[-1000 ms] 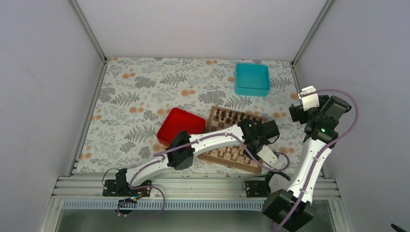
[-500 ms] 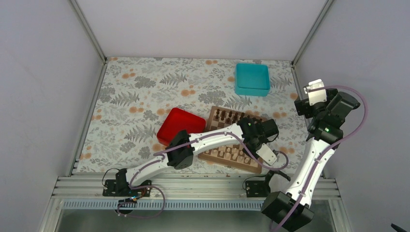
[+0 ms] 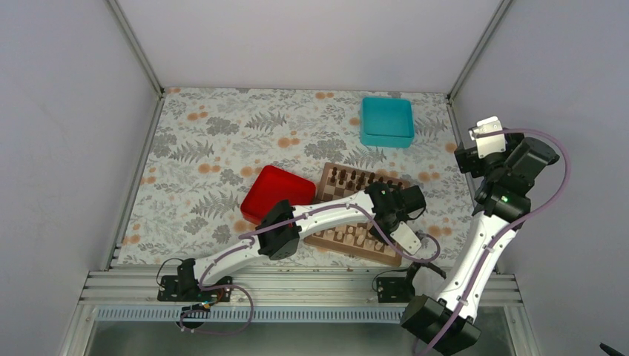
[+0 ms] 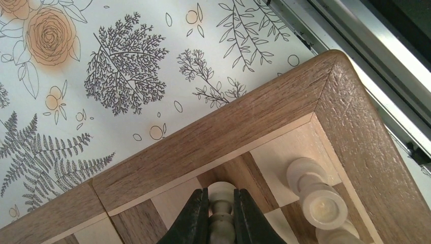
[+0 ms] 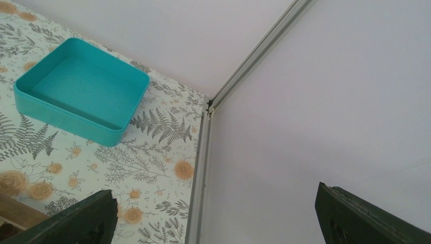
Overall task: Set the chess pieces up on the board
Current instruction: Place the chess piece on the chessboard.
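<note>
The board (image 3: 386, 258) lies right of the table's middle, with cream chess pieces (image 3: 354, 236) on its near rows and dark pieces (image 3: 348, 178) on its far rows. My left gripper (image 4: 221, 194) is shut on one cream chess piece (image 4: 222, 223), which it holds upright over a dark square beside the board's brown border (image 4: 213, 137), one square from a corner. Two more cream pieces (image 4: 317, 198) stand on the squares to its right. My right gripper (image 3: 469, 157) hangs raised near the right wall, its jaws wide open (image 5: 216, 203) with nothing between them.
A red square tray (image 3: 276, 191) sits touching the board's left side. A teal box (image 3: 386, 121) stands at the back right, and its inside (image 5: 81, 91) looks empty. The metal rail (image 4: 356, 56) runs close past the board's corner.
My right arm has risen, jaws still open. My left gripper, shut on the cream piece, has shifted only slightly over the board.
</note>
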### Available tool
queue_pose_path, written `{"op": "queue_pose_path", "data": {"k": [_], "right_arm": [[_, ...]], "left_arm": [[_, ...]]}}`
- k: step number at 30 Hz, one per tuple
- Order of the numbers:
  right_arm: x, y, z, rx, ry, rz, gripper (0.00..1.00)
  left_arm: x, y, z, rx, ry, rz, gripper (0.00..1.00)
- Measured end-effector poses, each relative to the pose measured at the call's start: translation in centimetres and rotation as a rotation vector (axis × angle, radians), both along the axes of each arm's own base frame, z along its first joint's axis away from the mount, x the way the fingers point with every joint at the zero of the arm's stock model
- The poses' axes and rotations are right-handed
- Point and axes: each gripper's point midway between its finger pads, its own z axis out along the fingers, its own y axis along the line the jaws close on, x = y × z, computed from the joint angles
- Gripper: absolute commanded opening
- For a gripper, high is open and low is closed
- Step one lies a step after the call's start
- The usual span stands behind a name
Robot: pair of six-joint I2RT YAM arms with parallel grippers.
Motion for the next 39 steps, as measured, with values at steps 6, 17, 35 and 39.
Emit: {"op": "queue_pose_path", "data": {"k": [6,17,35,39], "right_arm": [[-0.1,0.1,-0.3,0.005,0.01,0.004,1.0],[0.0,0.2,-0.4,0.006,0.015,0.013,1.0],[0.3,0.3,-1.9,0.014,0.052,0.032,1.0],[0.2,0.3,-2.3,0.018,0.063,0.034,1.0]], "left_arm": [[0.0,0.1,0.0,0.002,-0.003,-0.005,0.02],[0.0,0.0,0.0,0.002,-0.006,-0.013,0.14],[0.0,-0.4,0.1,-0.012,-0.026,-0.016,0.2],[0.1,-0.4,0.1,-0.013,-0.032,-0.015,0.21]]}}
